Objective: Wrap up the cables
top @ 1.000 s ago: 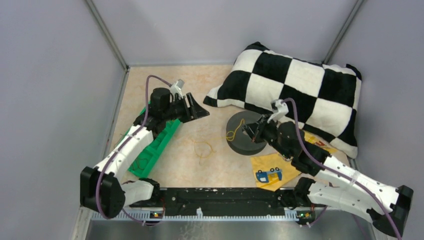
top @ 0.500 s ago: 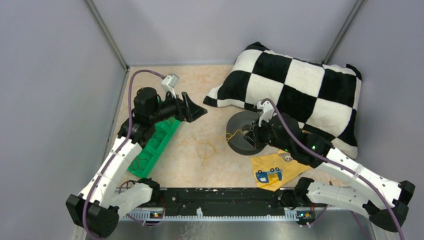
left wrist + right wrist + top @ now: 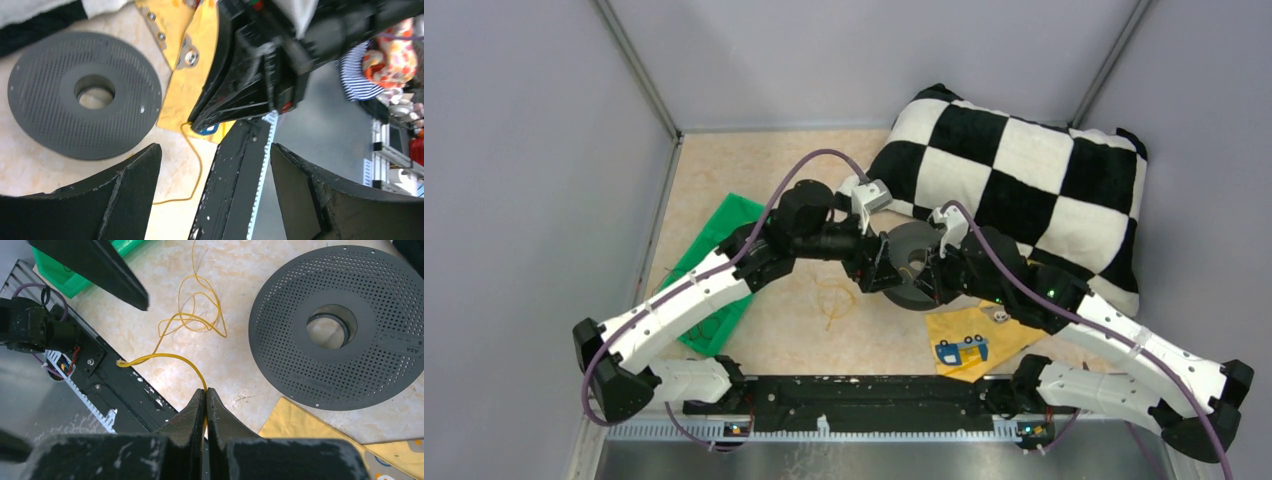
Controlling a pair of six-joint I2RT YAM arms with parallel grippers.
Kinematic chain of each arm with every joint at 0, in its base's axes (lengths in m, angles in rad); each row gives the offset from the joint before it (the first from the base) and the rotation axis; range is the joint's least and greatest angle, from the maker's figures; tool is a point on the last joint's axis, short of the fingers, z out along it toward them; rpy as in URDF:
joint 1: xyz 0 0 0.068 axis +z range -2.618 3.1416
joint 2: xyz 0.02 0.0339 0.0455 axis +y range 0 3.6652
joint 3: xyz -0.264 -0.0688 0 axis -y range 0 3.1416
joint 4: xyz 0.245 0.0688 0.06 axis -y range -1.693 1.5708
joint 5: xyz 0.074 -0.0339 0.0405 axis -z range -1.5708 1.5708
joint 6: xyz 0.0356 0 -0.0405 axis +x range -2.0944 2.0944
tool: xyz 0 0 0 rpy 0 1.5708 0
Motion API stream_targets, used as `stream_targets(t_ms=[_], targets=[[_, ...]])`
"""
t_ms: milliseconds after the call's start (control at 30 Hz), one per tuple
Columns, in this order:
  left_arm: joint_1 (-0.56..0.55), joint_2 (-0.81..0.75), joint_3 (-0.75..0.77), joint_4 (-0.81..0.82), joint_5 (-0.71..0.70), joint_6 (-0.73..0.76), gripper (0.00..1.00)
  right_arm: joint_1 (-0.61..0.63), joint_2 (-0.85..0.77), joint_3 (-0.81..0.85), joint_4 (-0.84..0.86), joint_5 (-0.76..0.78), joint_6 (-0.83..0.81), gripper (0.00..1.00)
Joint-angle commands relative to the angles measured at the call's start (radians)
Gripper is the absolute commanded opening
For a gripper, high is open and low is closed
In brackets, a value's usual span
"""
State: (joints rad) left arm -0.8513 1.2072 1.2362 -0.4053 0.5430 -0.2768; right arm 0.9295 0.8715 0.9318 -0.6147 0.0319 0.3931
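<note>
Change since the earlier frame: left arm had swung from over the green plastic bin (image 3: 724, 228) at the table's left side to the centre, bringing the left pincer (image 3: 879, 275) up beside the spool; right arm had kept its place.
Left pincer: fingers spread wide with nothing between them, held just beside the right pincer (image 3: 205, 392) and facing its tip.
Right pincer: fingers pressed together, pinching the wire at their tips.
Wire: thin yellow-gold wire (image 3: 192, 322); one strand curved up from the loops on the table into the right pincer. The rest lay in loose loops on the beige marbled table (image 3: 724, 165), near the spool's left side but apart from it.
Spool: dark grey perforated plastic spool (image 3: 300, 367), lying flat on the table with its hub hole facing up, beside both pincers.
Pillow: black-and-white chequered pillow (image 3: 1024, 170), in the far right corner, just behind the spool.
Sheet: yellow sheet (image 3: 959, 325), flat on the table on the spool's near side, partly under the right arm.
</note>
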Motion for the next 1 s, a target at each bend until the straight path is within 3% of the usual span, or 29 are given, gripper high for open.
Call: stream_targets(t_ms=[0,133,333,567,667,733,800,833,900,967], targets=[[-0.015,0.035,0.021,-0.054,-0.103,0.075,0.86,0.006,0.004,0.061,0.041,-0.002,-0.003,0.00],[-0.015,0.045,-0.008,-0.002,-0.099,0.072,0.80,0.006,0.012,0.064,0.053,-0.020,-0.004,0.00],[-0.016,0.089,-0.017,0.029,-0.069,0.045,0.63,0.006,0.005,0.064,0.054,-0.024,-0.002,0.00],[-0.017,0.102,-0.033,0.058,-0.049,0.031,0.31,0.005,-0.015,0.046,0.049,-0.014,0.000,0.00],[-0.017,0.105,-0.032,0.049,-0.058,0.030,0.00,0.006,-0.023,0.036,0.045,0.000,0.002,0.00],[-0.017,0.098,-0.032,0.029,-0.109,0.034,0.00,0.006,-0.028,0.036,0.031,0.037,0.026,0.00],[-0.016,0.075,-0.043,0.021,-0.185,0.034,0.00,0.006,-0.039,0.040,0.009,0.096,0.058,0.48],[-0.016,0.059,-0.053,0.025,-0.231,0.026,0.00,0.005,-0.050,0.039,-0.001,0.127,0.078,0.66],[-0.015,0.020,-0.074,0.038,-0.350,-0.010,0.00,0.006,-0.094,0.026,-0.004,0.226,0.126,0.84],[-0.015,-0.043,-0.112,0.077,-0.428,-0.031,0.00,0.004,-0.171,-0.016,0.021,0.317,0.186,0.86]])
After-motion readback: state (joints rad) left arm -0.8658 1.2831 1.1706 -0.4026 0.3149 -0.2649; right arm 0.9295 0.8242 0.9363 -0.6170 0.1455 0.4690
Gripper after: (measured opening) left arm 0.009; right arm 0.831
